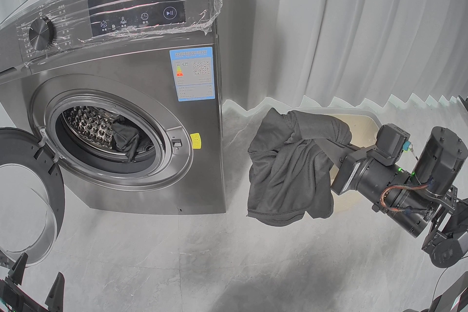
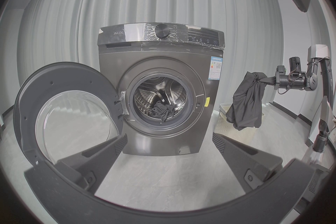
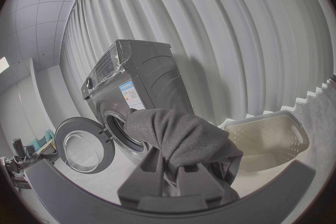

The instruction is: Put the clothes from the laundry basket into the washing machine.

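The grey washing machine (image 1: 146, 84) stands at the left with its round door (image 1: 29, 196) swung open. One dark garment (image 1: 126, 137) lies in the drum (image 2: 162, 109). My right gripper (image 1: 341, 142) is shut on a dark grey garment (image 1: 287, 171) that hangs in the air to the right of the machine, above the near end of the beige laundry basket (image 1: 365, 119). The right wrist view has the two fingers (image 3: 196, 179) pinching the cloth (image 3: 178, 137), and the basket (image 3: 276, 137) looks bare inside. Low at the left, my left gripper (image 1: 38, 279) is open and holds nothing, facing the machine (image 2: 168, 154).
White curtains (image 1: 341, 10) hang behind the machine and the basket. The open door (image 2: 66, 112) juts out over the floor in front of the machine's left side. Bare grey floor (image 1: 195, 254) lies before the machine.
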### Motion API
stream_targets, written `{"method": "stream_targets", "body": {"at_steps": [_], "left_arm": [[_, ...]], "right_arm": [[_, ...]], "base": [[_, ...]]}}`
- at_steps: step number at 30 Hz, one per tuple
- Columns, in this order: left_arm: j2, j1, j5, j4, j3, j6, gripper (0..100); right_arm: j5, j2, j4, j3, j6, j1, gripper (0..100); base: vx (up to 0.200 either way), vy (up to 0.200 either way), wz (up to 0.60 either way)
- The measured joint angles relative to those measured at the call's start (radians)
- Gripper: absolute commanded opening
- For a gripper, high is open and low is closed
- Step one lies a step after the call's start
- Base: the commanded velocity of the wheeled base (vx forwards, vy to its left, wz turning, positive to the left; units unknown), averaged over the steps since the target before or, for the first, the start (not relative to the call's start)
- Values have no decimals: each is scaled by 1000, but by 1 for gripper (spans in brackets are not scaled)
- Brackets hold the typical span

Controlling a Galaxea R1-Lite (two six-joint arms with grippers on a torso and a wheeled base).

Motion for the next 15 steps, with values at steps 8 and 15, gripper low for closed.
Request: {"method": "stream_targets", "body": {"at_steps": [8,15], "left_arm": [[0,0,0,0,0,0,100],[0,0,0,0,0,0,100]], "right_arm": [[0,0,0,1,-1,0,0],[1,1,0,1,0,1,0]], "base": [[0,200,0],[0,200,0]]}}
